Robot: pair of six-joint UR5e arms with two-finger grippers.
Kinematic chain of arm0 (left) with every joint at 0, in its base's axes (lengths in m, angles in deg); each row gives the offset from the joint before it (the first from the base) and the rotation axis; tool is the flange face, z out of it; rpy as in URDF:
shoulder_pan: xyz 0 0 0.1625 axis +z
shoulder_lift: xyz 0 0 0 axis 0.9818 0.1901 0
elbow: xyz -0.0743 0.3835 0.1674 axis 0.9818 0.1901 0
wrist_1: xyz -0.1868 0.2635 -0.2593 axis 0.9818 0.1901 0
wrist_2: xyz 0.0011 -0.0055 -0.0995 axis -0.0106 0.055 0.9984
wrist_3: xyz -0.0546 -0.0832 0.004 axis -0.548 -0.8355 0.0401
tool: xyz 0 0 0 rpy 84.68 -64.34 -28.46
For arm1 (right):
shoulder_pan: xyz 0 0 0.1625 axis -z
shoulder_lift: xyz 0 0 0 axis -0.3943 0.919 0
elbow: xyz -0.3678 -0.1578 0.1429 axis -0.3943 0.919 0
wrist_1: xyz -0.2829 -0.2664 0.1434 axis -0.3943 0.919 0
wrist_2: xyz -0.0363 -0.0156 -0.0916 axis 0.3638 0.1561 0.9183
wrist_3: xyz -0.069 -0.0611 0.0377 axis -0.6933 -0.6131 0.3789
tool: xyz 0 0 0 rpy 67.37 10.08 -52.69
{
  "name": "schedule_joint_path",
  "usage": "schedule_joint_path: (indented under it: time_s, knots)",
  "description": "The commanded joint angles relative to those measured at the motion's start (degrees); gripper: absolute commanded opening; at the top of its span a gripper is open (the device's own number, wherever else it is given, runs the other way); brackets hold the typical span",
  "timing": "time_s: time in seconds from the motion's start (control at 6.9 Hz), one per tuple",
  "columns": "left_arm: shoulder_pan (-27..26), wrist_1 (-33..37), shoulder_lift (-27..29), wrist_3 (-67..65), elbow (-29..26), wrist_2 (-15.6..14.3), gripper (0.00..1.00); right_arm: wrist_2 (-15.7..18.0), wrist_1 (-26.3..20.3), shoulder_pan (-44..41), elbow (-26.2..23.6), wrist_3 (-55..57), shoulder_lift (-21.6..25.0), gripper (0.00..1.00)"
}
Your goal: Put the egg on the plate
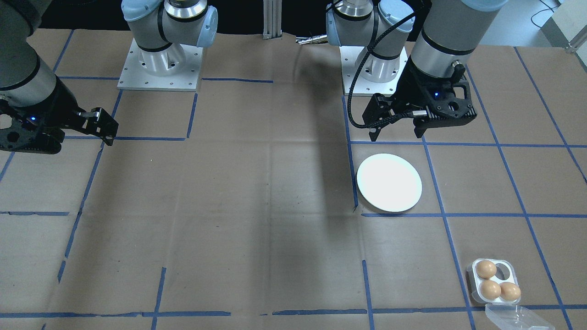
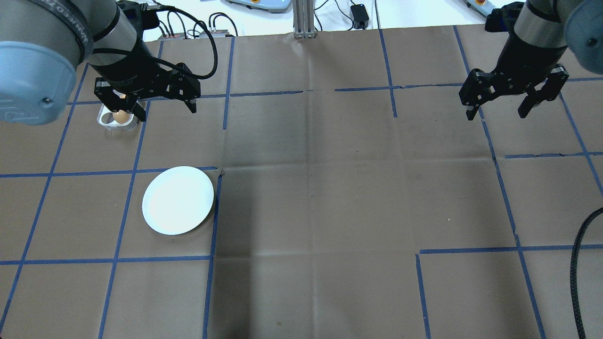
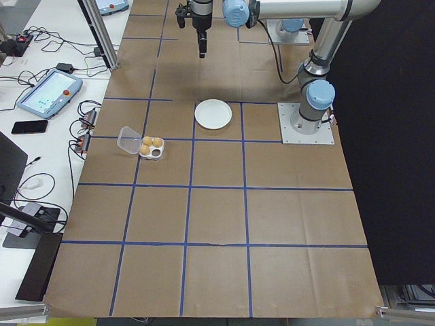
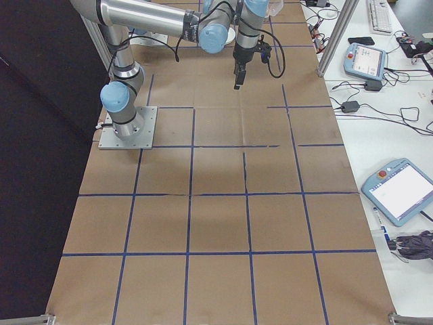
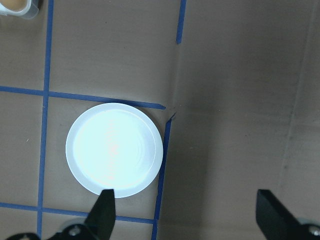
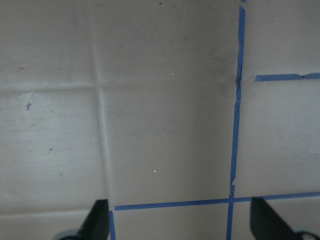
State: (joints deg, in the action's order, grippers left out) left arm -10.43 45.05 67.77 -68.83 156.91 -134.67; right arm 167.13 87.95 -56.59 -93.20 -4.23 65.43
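Observation:
Three brown eggs (image 1: 490, 289) sit in a small white tray (image 1: 506, 271) near the table's operator-side edge; one egg (image 2: 121, 117) shows past my left arm in the overhead view. The round white plate (image 1: 389, 182) (image 2: 177, 200) (image 5: 114, 150) lies bare on the brown paper, well apart from the tray. My left gripper (image 1: 396, 134) (image 2: 166, 111) hangs open and empty high above the table, on the plate's robot side; in its wrist view only the left finger overlaps the plate's lower edge. My right gripper (image 2: 497, 114) (image 6: 185, 222) is open and empty, far across the table.
The tray's clear lid (image 1: 518, 318) lies open beside it at the table edge. Blue tape lines (image 2: 214, 212) grid the brown paper. Tablets, a phone and cables (image 3: 44, 95) lie on the white benches beyond the table's long side.

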Motion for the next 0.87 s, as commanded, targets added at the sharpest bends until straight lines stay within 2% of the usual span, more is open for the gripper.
schedule_joint_path:
  time_s: [0.0,0.29,0.72]
  knots:
    - [0.0,0.1,0.0,1.2,-0.2,-0.1,1.0,0.0,0.0,0.0,0.0,0.0,0.0,1.0]
    - [0.3,0.1,0.0,4.6,-0.5,0.1,1.0,0.0,0.0,0.0,0.0,0.0,0.0,1.0]
    - [8.0,1.0,4.6,7.0,-6.4,0.5,1.0,0.0,0.0,0.0,0.0,0.0,0.0,1.0]
